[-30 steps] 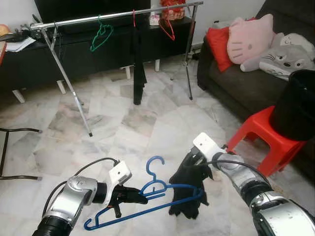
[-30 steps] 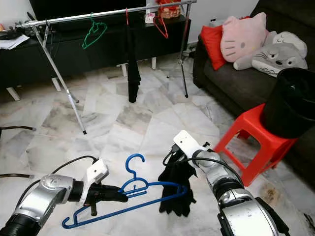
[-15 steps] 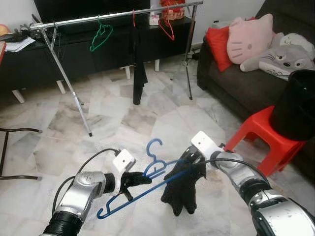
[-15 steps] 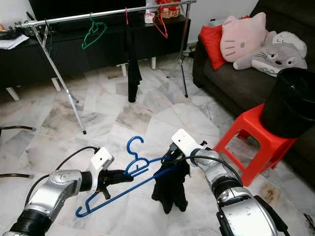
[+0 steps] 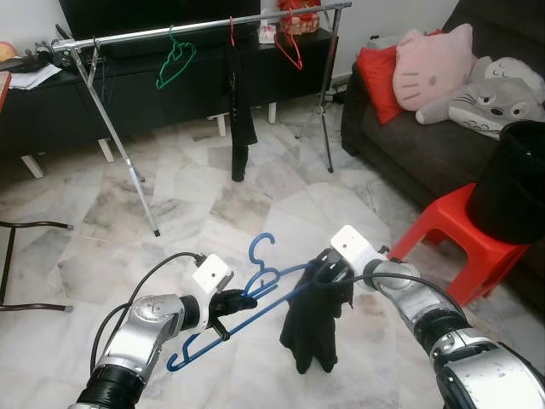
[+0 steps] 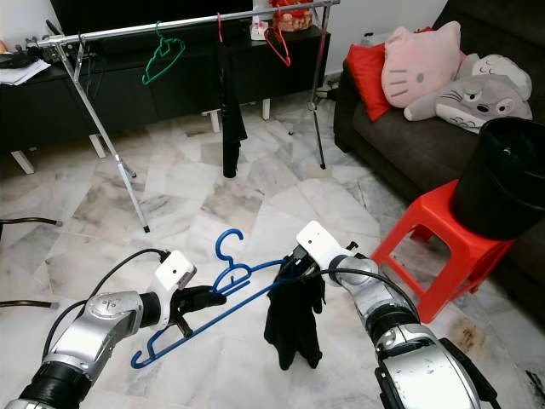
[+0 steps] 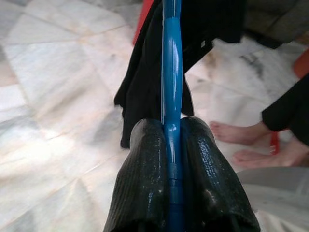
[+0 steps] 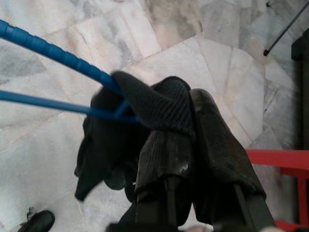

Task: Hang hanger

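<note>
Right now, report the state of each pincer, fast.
Left pincer: shut on the blue hanger.
Right pincer: shut on the black garment at the hanger's far end.

Marble floor [image 5: 213,213]: rack [image 5: 115,136], stool [image 5: 456,234].

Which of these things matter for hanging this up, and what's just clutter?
Job:
blue hanger
black cloth
rail
left pincer
right pincer

Lying about:
red stool
black bin
sofa
green hanger
</note>
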{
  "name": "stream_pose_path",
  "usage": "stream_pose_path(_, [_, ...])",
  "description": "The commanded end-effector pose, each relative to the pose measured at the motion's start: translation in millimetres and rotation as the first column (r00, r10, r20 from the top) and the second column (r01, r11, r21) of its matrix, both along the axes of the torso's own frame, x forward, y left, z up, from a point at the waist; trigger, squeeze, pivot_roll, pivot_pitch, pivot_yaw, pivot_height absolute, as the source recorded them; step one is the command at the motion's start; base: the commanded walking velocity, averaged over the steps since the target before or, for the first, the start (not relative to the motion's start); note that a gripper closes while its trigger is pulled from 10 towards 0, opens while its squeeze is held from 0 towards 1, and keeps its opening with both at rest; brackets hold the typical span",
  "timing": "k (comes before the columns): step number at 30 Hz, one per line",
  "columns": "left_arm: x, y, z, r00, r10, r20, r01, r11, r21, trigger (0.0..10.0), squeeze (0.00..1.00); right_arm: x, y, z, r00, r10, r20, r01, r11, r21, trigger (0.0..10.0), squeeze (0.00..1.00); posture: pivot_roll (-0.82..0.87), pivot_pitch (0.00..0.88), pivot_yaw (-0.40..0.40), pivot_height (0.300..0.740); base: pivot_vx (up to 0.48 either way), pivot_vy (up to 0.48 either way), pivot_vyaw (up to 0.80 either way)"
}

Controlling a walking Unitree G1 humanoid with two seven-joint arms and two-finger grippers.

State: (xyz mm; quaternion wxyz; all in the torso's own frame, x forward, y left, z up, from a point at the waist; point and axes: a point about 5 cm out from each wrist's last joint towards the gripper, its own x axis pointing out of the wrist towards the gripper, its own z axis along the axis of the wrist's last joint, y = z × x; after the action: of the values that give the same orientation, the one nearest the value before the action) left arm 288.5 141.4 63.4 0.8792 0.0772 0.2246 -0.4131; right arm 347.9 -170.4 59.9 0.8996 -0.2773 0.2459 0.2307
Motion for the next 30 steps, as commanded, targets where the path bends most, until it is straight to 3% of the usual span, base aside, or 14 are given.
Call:
stream_pose_path(1, [6.9,6.3,3.9,0.998,0.059,0.034,-0.059,0.998,0.011,10.0,0.00,1.7,-5.9,3.4,0.999,-0.041,0.017,0.040,0.999,0.009,10.0,0.00,-0.06,0.000,-0.021,0.740,0.000,0.000,0.00])
stream_pose_path(9, [10.7,5.5,5.7,0.993,0.099,0.066,-0.097,0.995,-0.023,10.0,0.00,3.1,1.5,6.9,1.000,-0.012,0.026,0.011,0.999,0.034,10.0,0.00,-0.07,0.000,-0.023,0.740,0.000,0.000,0.00])
stream_pose_path(12, [6.3,1.5,6.5,0.997,0.063,0.034,-0.061,0.996,-0.073,10.0,0.00,3.2,6.6,8.1,1.000,0.011,0.028,-0.013,0.999,0.045,10.0,0.00,-0.07,0.000,-0.022,0.740,0.000,0.000,0.00])
stream_pose_path(14, [-2.4,-4.8,8.1,1.000,-0.020,-0.006,0.019,0.992,-0.122,10.0,0.00,3.4,7.8,8.8,0.999,0.023,0.036,-0.025,0.999,0.036,10.0,0.00,-0.06,0.000,-0.023,0.740,0.000,0.000,0.00])
stream_pose_path(19, [-5.2,-2.0,5.3,0.998,-0.050,-0.023,0.048,0.993,-0.105,10.0,0.00,7.6,0.8,15.3,0.996,0.002,0.088,0.000,1.000,-0.020,10.0,0.00,-0.06,0.000,-0.023,0.740,0.000,0.000,0.00])
stream_pose_path(24, [-7.9,-0.5,5.1,0.997,-0.071,-0.040,0.066,0.992,-0.110,10.0,0.00,9.2,-2.2,18.5,0.995,-0.011,0.096,0.012,1.000,-0.015,10.0,0.00,-0.06,0.000,-0.023,0.740,0.000,0.000,0.00])
stream_pose_path(30, [-0.1,-2.7,3.4,1.000,-0.011,0.005,0.012,0.997,-0.075,10.0,0.00,10.3,8.4,23.0,0.995,0.038,0.095,-0.039,0.999,0.007,10.0,0.00,-0.06,0.000,-0.027,0.740,0.000,0.000,0.00])
